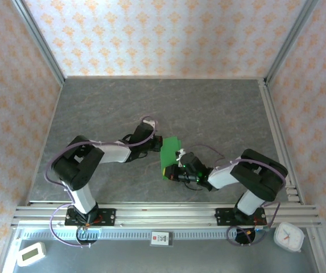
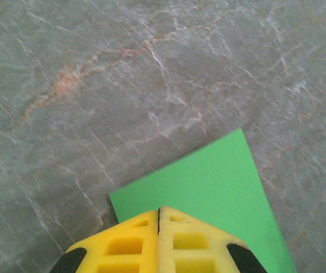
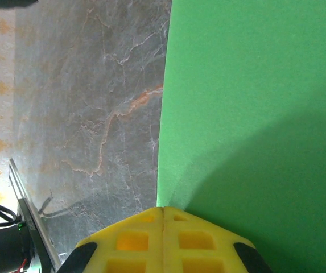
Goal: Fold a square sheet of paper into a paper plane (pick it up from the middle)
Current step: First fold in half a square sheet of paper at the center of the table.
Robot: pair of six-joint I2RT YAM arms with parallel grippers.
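At the near edge, a white timer sat left of the arm bases and a white clock to their right, both in front of the metal rail. Past the rail, both arms bent inward over the grey marbled surface and met at the paper, a bright green sheet lying near the middle of the surface, between the two hands. The right hand was at the sheet's nearer end. Its yellow fingers were pressed tight together in the right wrist view, their tips at the paper's left edge; whether they pinched it could not be told. The left hand reached the sheet from the left side, a little farther back. It too was closed, its fingers meeting with no gap over the paper, just beside one corner; a grip could not be made out. Beyond stood patterned walls.
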